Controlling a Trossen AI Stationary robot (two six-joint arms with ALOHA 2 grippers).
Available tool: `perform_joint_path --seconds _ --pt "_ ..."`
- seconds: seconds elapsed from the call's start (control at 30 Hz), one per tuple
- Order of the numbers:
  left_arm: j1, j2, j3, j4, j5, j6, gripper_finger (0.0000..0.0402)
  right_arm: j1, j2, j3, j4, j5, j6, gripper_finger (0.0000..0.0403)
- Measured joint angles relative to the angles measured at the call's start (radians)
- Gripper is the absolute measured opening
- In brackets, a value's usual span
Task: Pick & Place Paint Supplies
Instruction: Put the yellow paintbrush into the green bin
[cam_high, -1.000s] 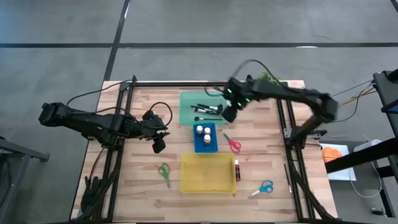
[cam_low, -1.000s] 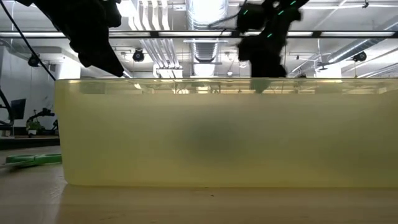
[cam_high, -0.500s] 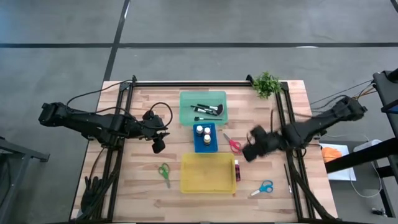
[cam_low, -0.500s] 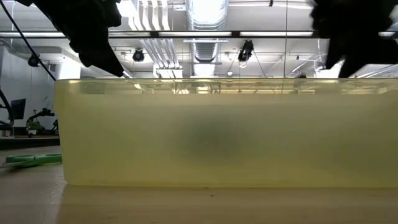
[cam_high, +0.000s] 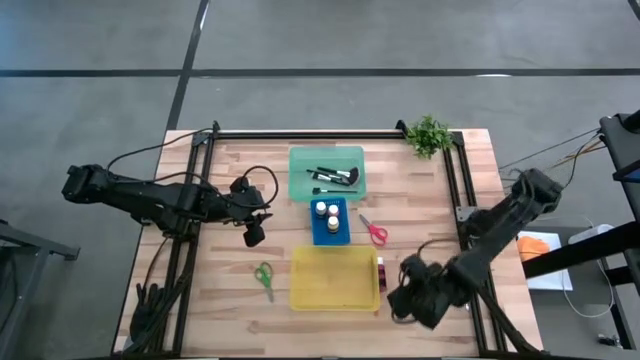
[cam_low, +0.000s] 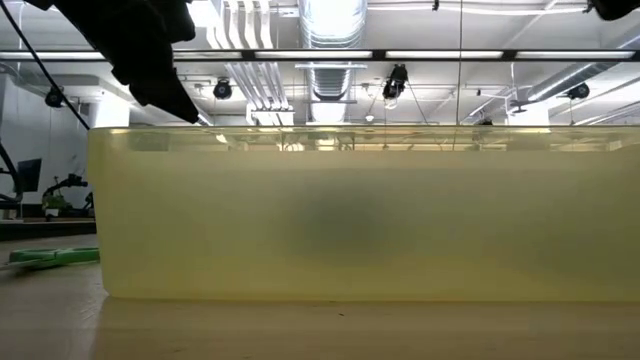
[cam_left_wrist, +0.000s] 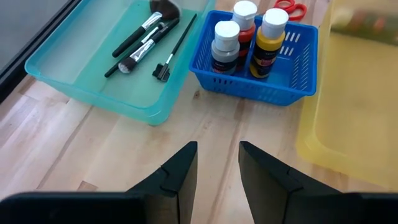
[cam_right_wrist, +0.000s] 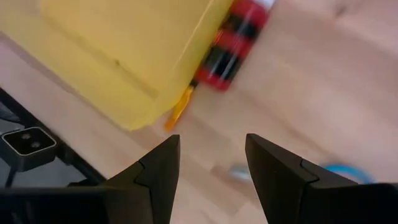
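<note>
right gripper (cam_high: 415, 300) hangs part open and empty right above the blue-handled scissors (cam_right_wrist: 345, 171), red paint bottle (cam_high: 381, 272) just beside, left arm's well away

A pale wooden tabletop (cam_high: 230, 290) carries a green tray (cam_high: 327, 172) of brushes, then a blue basket (cam_high: 329, 222) of paint bottles, then a yellow tray (cam_high: 332, 278). Red scissors (cam_high: 374, 230) lie beside the basket, green scissors (cam_high: 264, 279) beside the yellow tray, and a red bottle (cam_high: 381, 273) against its other side. A leafy plant (cam_high: 429, 134) sits at a corner.
</note>
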Motion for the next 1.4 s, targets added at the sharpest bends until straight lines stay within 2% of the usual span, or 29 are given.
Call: perform_joint_path --seconds 0.27,0.37,0.5,0.6,0.67,0.83,1.1,1.4 --pt "0.0 0.0 0.0 0.004 -0.001 0.017 0.0126 0.074 0.221 0.152 0.024 0.013 0.238 0.018" --pt "0.0 0.0 0.0 0.008 -0.002 0.033 0.0126 0.082 0.305 0.213 0.026 0.04 0.257 0.018" --pt "0.0 0.0 0.0 0.011 -0.003 0.079 0.0126 0.091 0.432 0.294 0.007 0.17 0.261 0.018" --pt "-0.001 0.0 0.0 0.01 -0.004 0.093 0.0126 0.109 0.521 0.35 -0.068 0.247 0.348 0.018" --pt "-0.001 0.0 0.0 0.009 0.0 0.093 0.0126 0.117 0.567 0.392 -0.098 0.264 0.367 0.018" --pt "-0.001 0.0 0.0 0.008 0.007 0.098 0.0126 0.122 0.651 0.487 -0.125 0.3 0.355 0.018" --pt "-0.001 0.0 0.0 0.009 0.023 0.097 0.0126 0.126 0.746 0.575 -0.193 0.298 0.347 0.018" --pt "-0.001 0.0 0.0 0.011 0.081 0.06 0.0126 0.138 0.761 0.554 -0.216 0.3 0.356 0.018"
